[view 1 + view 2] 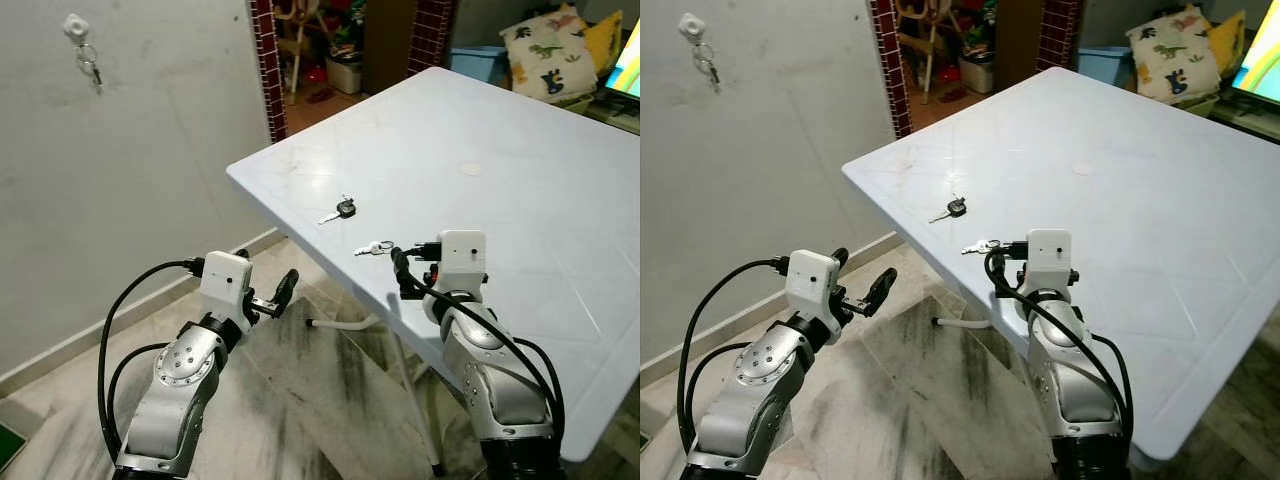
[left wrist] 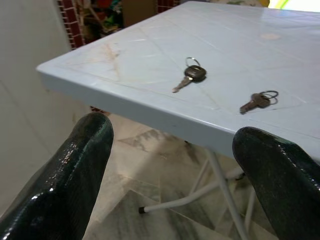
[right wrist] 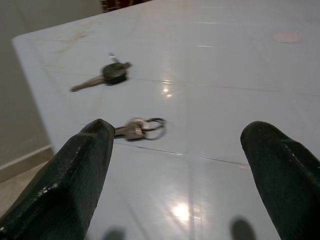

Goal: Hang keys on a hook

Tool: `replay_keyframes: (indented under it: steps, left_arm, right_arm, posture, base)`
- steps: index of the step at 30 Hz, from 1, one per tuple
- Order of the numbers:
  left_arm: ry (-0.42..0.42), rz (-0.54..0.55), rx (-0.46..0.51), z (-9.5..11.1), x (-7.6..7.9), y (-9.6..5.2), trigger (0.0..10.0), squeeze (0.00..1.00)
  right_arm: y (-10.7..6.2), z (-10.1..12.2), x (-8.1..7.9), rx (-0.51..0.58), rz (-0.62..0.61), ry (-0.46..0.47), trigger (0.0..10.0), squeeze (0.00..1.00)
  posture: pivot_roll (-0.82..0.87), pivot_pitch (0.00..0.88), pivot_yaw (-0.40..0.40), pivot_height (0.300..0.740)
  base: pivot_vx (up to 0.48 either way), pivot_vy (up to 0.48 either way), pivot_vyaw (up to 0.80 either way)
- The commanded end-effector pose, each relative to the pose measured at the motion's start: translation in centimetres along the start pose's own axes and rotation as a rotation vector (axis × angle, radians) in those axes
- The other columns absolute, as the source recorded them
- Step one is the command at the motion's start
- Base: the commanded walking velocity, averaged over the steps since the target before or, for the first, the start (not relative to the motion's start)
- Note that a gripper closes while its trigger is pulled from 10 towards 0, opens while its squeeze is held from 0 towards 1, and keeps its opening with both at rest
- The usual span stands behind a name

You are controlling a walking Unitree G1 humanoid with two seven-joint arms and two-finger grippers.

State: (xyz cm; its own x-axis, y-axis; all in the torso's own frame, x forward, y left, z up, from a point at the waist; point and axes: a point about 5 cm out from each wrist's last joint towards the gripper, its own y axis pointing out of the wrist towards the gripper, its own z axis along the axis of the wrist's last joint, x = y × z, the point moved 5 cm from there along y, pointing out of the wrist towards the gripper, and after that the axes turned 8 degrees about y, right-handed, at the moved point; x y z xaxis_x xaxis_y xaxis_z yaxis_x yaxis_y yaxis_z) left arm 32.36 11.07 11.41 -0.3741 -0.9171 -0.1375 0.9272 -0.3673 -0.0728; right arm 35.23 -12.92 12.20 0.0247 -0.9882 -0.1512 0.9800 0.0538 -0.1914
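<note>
Right, the right gripper (image 3: 175,165) hangs low over the near part of the white table (image 1: 520,130), its two black fingers (image 3: 75,170) spread wide with nothing between them. Just ahead of those fingertips lies a small silver key on a ring (image 3: 140,127), flat on the tabletop and near the table's edge. A little further on, towards the corner, sits a second key with a black head (image 3: 107,74), also flat and apart from the first.

Over to the left gripper (image 1: 275,297): it is held out over the floor, off the table's edge and a little above the tabletop level, and its fingers (image 2: 75,170) stand well apart too, empty. Along them, the wrist camera looks across at the table corner, with the black-headed key and the silver one both lying on top. Under the table a white metal leg frame (image 2: 200,185) stands on the grey marbled floor (image 1: 300,400).

Up on the pale wall, far left, a white hook (image 1: 75,27) carries a ring with keys (image 1: 90,66) already hanging from it. Beyond the table, a doorway with red brick sides (image 1: 265,60) opens onto a cluttered room, and a dinosaur-print cushion (image 1: 545,50) rests at the far right.
</note>
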Motion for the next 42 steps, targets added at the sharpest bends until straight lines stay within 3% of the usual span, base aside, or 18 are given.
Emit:
replay_keyframes:
  steps: [1, 7, 29, 42]
  left_arm:
    - [0.013, 0.017, -0.009, -0.22, -0.47, -0.07, 10.0, 0.00]
    - [0.012, 0.028, -0.007, -0.26, -0.64, 0.07, 10.0, 0.00]
    - [0.018, 0.032, 0.003, -0.23, -0.68, 0.26, 10.0, 0.00]
    - [0.014, 0.034, -0.007, -0.47, -0.62, 0.18, 10.0, 0.00]
  right_arm:
    - [0.04, 0.39, -0.53, 0.012, 0.021, -0.006, 10.0, 0.00]
    - [0.08, 0.32, -0.35, 0.009, 0.022, -0.009, 10.0, 0.00]
    - [0.20, 0.48, -0.55, 0.011, 0.031, -0.013, 10.0, 0.00]
    - [0.15, 0.35, -0.46, 0.005, 0.031, -0.017, 10.0, 0.00]
  posture:
    - [-0.01, 0.066, 0.074, 0.740]
    - [-0.01, 0.066, 0.073, 0.740]
    - [-0.02, 0.059, 0.073, 0.740]
    - [-0.02, 0.054, 0.073, 0.740]
  base:
    - [0.000, 0.000, 0.00]
    - [0.000, 0.000, 0.00]
    - [0.274, 0.000, 0.00]
    - [0.000, 0.000, 0.00]
